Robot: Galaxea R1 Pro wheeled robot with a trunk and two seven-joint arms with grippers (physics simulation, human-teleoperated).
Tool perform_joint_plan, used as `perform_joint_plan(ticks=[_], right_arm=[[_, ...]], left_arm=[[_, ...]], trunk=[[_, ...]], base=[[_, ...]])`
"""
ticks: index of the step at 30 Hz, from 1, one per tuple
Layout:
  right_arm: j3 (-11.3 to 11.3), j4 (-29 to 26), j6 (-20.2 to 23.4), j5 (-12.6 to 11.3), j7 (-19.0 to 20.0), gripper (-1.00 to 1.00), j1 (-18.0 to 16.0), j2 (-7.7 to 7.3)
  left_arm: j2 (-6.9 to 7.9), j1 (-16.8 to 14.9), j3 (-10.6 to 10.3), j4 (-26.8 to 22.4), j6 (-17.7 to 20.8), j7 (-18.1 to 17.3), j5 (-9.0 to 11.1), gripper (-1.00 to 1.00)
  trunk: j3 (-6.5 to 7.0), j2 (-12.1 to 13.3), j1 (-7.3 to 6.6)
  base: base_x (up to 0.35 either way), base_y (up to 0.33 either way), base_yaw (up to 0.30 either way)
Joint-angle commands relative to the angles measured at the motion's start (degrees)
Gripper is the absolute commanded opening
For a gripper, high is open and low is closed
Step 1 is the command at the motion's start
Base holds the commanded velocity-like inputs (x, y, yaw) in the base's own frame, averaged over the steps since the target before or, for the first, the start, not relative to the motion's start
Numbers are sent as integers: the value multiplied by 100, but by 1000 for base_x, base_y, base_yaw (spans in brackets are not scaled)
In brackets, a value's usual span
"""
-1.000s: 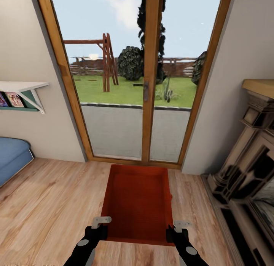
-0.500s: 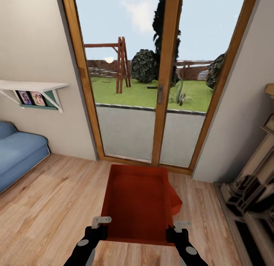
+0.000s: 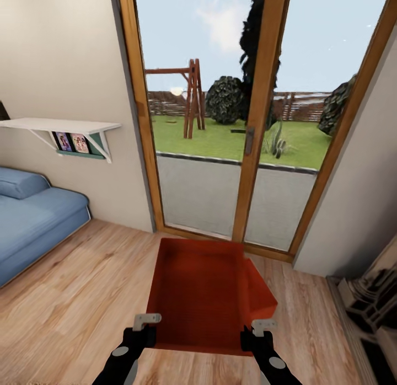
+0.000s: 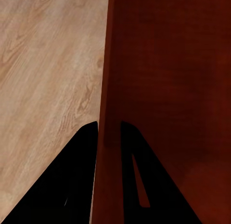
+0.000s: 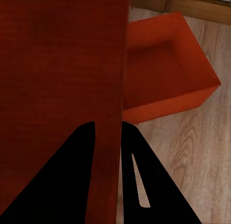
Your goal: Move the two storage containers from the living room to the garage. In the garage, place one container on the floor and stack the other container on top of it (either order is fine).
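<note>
With my left hand [image 3: 142, 331] and right hand [image 3: 257, 335] each clamped on a side wall of the raised container [image 3: 198, 288], it reads as stiff, light and smooth-walled, so I judge two-sided rim grips safest. Its twin [image 5: 166, 65] lies on the wood floor [image 3: 82, 285] just beside the glass doors [image 3: 248, 148].

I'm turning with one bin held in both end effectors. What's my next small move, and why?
Probably keep turning left, away from the glass doors. Both the left end effector and right end effector clamp the held container by its walls, the second container lies on the wood floor, and no garage is visible.
</note>
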Motion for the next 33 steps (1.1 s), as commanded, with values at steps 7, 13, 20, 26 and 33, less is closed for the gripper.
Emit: perform_joint_plan(ticks=[7, 13, 20, 26, 33], right_arm=[[19, -14, -493, -27, -31, -100, -8, -8], [19, -14, -491, -25, -31, -100, -7, -8], [21, -14, -491, -21, -31, -100, -7, -8], [19, -14, -491, -20, -31, -100, -8, -8], [19, -14, -491, -20, -31, -100, -8, -8]], left_arm=[[4, -2, -11, 3, 36, 58, -5, -100], [4, 0, -11, 3, 33, 58, -5, -100], [4, -1, -10, 3, 28, 58, -3, -100], [8, -2, -10, 3, 27, 56, -3, -100], [13, -2, -9, 3, 27, 56, -3, -100]], trunk=[[40, -12, 3], [84, -12, 3], [136, -12, 3], [180, -12, 3], [232, -12, 3]], base=[[0, 0, 194], [0, 0, 194], [0, 0, 194], [0, 0, 194], [0, 0, 194]])
